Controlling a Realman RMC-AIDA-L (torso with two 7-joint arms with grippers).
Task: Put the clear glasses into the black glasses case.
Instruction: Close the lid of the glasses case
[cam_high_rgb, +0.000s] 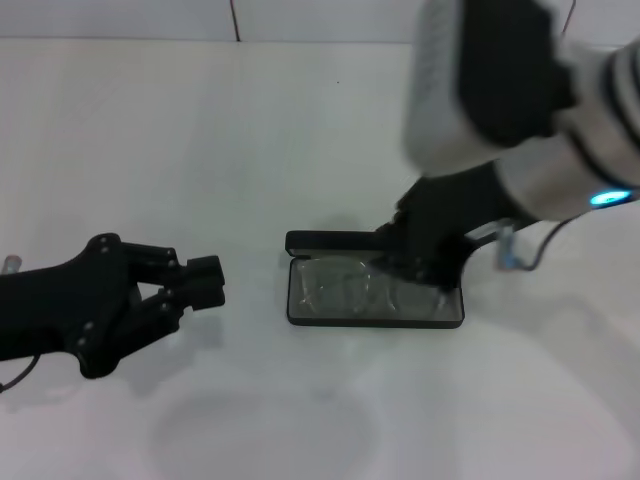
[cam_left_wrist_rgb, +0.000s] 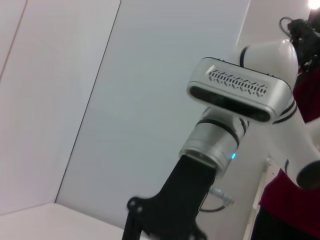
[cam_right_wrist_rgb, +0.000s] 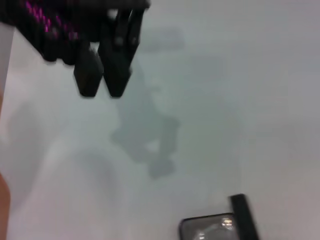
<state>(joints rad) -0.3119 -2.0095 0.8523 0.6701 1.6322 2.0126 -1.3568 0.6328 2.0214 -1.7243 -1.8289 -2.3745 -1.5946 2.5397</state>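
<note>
Lying open on the white tabletop (cam_high_rgb: 300, 130), the slim black rectangular glasses case (cam_high_rgb: 375, 296) is running its long axis left to right across the robot's front, lid raised along the far edge. Fully transparent plastic glasses (cam_high_rgb: 350, 290) are resting inside the tray, lengthwise with the case. The right gripper (cam_high_rgb: 425, 262) is hovering high over the case's right end, its fingers slightly apart. The left gripper (cam_high_rgb: 205, 282) is hovering well to the case's left, fingers together on nothing.
</note>
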